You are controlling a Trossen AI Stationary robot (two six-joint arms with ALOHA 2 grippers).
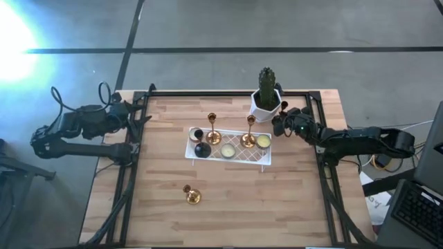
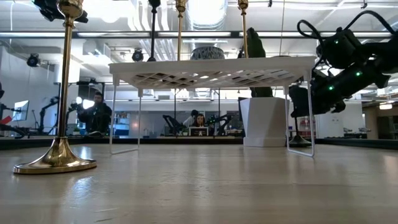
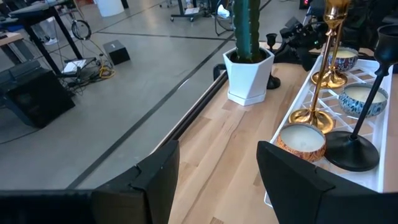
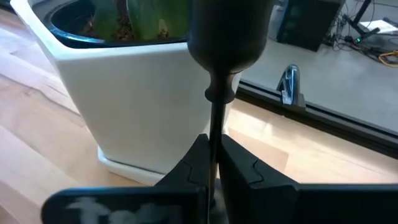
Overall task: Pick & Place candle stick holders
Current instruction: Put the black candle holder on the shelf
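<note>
Right gripper [image 4: 211, 163] pinching black candle stick holder [image 4: 219, 74] by its thin stem, upright, cup above jaws, beside white cactus pot [image 4: 124, 106]. Left gripper [image 3: 214, 177] spread, idle. Five holders counted: three gold, two black.

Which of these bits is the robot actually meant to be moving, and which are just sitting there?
Part of the job: gold holder on the bare table; two gold holders on the white rack; black holder there too; second black holder, stem pinched by the right gripper.

Just lying about: cactus pot; tealight candles.
</note>
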